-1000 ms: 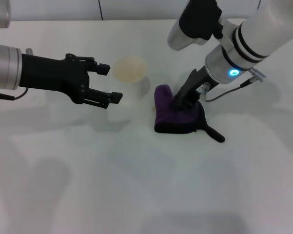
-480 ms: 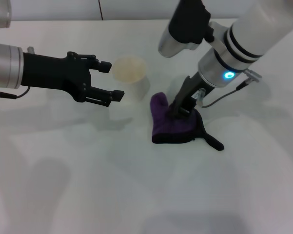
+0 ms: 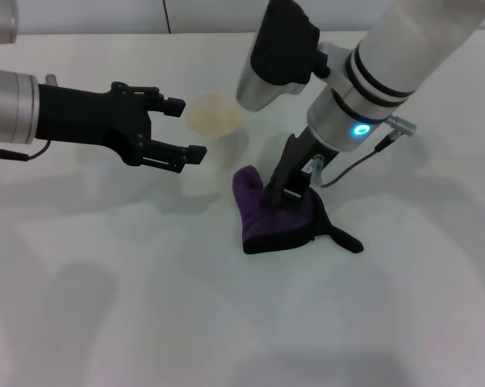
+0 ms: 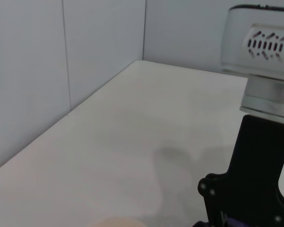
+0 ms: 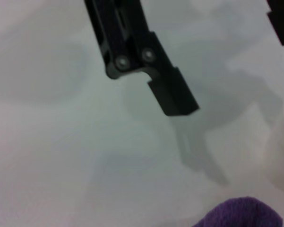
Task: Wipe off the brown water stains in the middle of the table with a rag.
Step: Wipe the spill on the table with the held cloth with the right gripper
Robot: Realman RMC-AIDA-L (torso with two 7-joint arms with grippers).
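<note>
Currently wiping: your right gripper (image 3: 279,192) fingers pinch the rag (image 3: 274,214) against the surface (image 3: 145,306). Left gripper (image 3: 177,129) fingers spread, idle beside cup (image 3: 215,117). Next, sweep onward.

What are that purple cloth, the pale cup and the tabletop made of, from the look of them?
The rag looks like soft fleecy fabric: matte, rumpled under the right gripper, with black edging and a strap-like tab. The cup is probably thin plastic, being translucent, whitish and beige inside. The table looks like smooth white laminate or coated board with a slight sheen that carries soft shadows. The exact material is unclear.
</note>
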